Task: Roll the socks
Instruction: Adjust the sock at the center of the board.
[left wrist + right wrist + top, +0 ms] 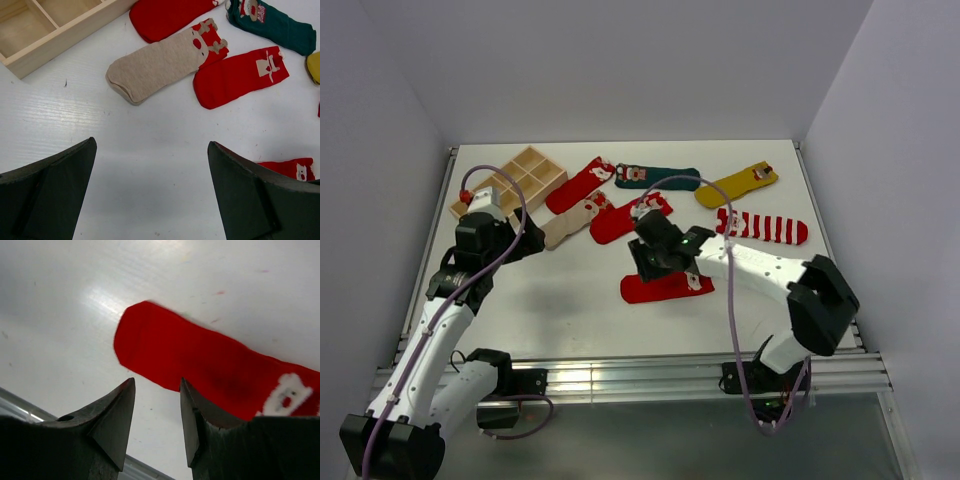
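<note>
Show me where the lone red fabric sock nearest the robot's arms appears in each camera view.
Top external: lone red fabric sock, lower centre, beside the right gripper.
Left wrist: lower right edge, partly hidden by the left gripper.
Right wrist: centre to right, above the jaws.
Shared landmark: its white figure patch.

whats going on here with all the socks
Two robot arms are on a sock-rolling job. The right gripper hangs low over a red sock lying flat near the front of the table, jaws partly open, nothing gripped. The left gripper is wide open and empty above bare table, short of the beige sock. The rest, among them a dark green sock and a striped sock, lie flat further back; a wooden tray sits far left. None is rolled yet.
</note>
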